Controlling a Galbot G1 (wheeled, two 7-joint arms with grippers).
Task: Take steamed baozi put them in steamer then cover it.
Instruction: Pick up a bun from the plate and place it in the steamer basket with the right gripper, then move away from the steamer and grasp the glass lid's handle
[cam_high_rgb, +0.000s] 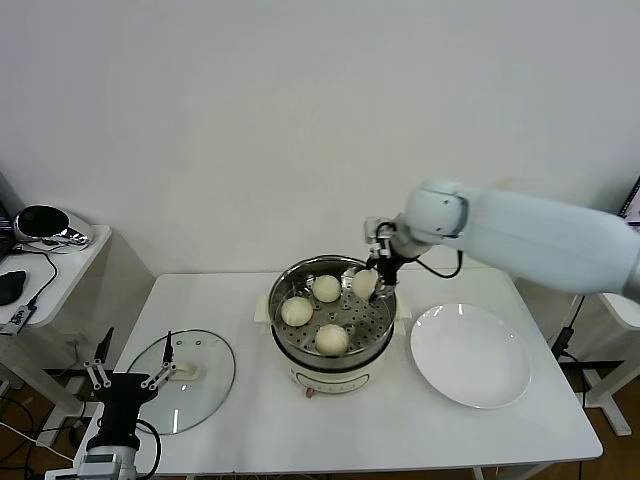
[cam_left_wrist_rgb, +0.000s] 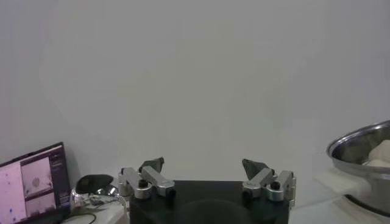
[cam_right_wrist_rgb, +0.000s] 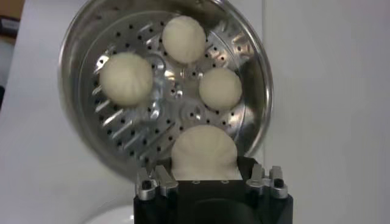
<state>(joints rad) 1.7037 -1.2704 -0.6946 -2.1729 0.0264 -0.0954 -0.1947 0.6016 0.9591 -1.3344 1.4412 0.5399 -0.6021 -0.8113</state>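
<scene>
A round, shiny stainless-steel steamer on a cream-white base is seen in the middle of the white surface. Three smooth cream-white baozi lie apart on its perforated tray. A fourth baozi is gripped in the right pincer, which is held just above the tray by the right inner wall. The round clear glass cover with its cream handle lies flat on the surface, left of the steamer. The left pincer is parked open at the cover's near-left edge. A flat white round plate stands bare to the right of the steamer.

Trouble could arise at release: if the bun is let go while it overhangs or leans on the steel wall, it may be wedged against the rim, and the cover could then be kept from seating. Soft dough may also cling to a finger and be lifted out again when the arm is withdrawn.
</scene>
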